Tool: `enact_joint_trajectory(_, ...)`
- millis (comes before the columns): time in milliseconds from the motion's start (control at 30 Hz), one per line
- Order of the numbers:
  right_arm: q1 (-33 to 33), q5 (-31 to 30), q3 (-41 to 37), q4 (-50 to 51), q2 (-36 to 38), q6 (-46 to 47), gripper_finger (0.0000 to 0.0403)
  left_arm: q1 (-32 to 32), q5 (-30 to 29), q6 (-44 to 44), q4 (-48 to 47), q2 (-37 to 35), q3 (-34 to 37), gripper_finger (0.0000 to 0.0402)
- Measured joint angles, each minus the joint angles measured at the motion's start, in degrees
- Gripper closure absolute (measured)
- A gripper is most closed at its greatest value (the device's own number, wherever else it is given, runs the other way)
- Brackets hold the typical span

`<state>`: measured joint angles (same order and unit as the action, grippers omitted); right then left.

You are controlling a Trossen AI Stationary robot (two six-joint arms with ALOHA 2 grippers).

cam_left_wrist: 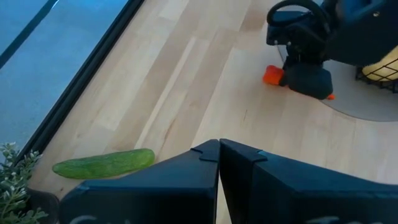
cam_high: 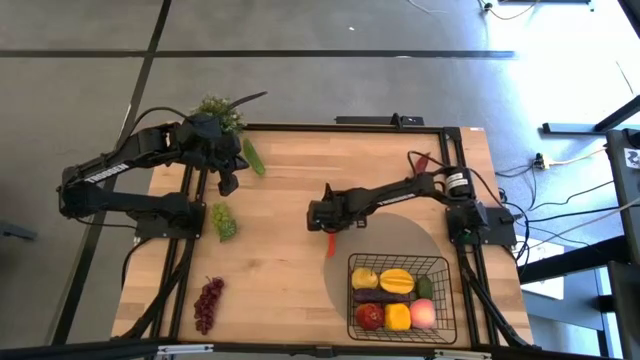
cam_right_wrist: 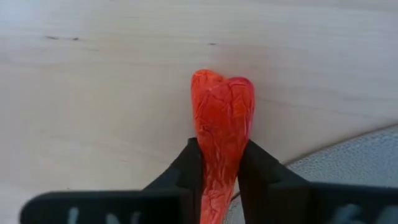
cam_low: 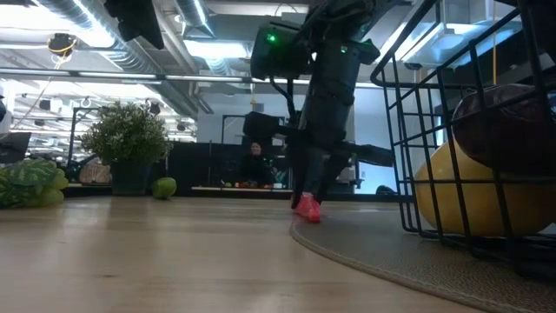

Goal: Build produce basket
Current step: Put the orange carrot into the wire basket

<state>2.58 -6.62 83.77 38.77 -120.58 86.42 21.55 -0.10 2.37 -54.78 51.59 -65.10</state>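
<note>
While right end effector pinches chili, mat edge beside

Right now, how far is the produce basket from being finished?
Done: the black wire-mesh basket already holds several fruits. In hand: the right gripper is closed on the red wrinkled chili at the table. Left: the green cucumber, green grapes and purple grapes. The left gripper waits shut.

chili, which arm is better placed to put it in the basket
Right. The right gripper is already clamped on the red chili beside the grey mat, close to the basket. The left gripper sits shut at the far corner near the cucumber.
</note>
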Motion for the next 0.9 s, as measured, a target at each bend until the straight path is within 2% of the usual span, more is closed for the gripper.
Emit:
enact_joint_trajectory(267, 0.21, -4.79, 6.63, 3.06, -0.50, -5.66, 0.0339, 0.01, -0.02, 0.00, 0.00, 0.02, 0.00, 0.0401)
enact_joint_trajectory(467, 0.71, -4.89, 13.81, 5.86, -0.42, -12.04, 0.0346, 0.01, -0.02, -0.02, -0.01, 0.02, 0.00, 0.0401)
enact_joint_trajectory(800, 6.44, -5.60, 34.64, 27.55, -0.17, -24.24, 0.0345, 0.01, 0.35, -1.01, -0.10, 0.02, 0.00, 0.0401)
enact_joint_trajectory(900, 8.91, -5.80, 40.40, 33.52, -0.13, -26.95, 0.0345, 0.01, 5.38, -5.18, -0.31, 0.02, 0.00, 0.0401)
